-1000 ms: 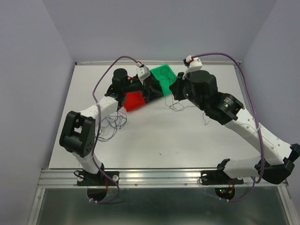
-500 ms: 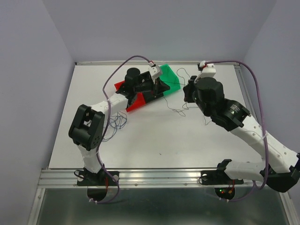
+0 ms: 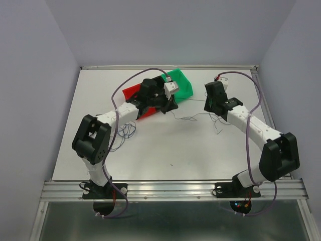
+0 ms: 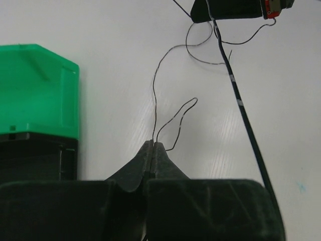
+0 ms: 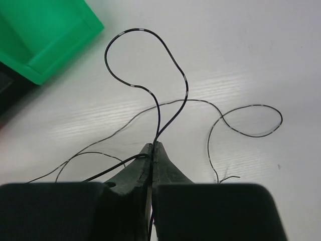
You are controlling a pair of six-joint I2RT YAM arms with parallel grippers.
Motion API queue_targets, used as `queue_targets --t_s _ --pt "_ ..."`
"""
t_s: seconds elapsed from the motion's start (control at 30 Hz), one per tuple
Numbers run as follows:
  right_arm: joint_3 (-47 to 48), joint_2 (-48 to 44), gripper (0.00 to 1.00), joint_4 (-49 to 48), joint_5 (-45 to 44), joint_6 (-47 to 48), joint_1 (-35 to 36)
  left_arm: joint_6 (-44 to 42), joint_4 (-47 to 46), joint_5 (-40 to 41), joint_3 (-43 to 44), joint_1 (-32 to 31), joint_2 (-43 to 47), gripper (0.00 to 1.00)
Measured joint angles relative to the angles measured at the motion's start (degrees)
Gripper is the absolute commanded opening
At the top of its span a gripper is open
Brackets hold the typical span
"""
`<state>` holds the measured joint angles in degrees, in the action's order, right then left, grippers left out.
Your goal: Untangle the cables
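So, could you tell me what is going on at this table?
Two robot arms are untangling wires on a white table. The left gripper is shut on a thin dark wire beside a green plastic bin; the right gripper is shut on a black wire with whitish bands. Fine strands run between them, and a loose clump of thin wires lies apart near the left arm.

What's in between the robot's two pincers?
Just thin cables, strung over bare table. The left pincer and right pincer are each shut on a strand. The top and left wrist views show it.
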<state>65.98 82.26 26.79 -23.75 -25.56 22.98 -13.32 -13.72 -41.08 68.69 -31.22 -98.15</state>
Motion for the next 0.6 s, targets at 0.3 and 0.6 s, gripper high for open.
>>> queue_targets --t_s 0.3,0.6 --pt "-4.31 6.08 0.30 -0.20 -7.19 -0.68 -4.26 0.09 2.58 3.23 2.54 -3.39 -11.43 0.00" --pt "-8.87 9.31 1.00 -0.28 -9.20 -1.66 -10.27 2.01 2.93 4.98 10.25 -6.67 -16.11 0.00"
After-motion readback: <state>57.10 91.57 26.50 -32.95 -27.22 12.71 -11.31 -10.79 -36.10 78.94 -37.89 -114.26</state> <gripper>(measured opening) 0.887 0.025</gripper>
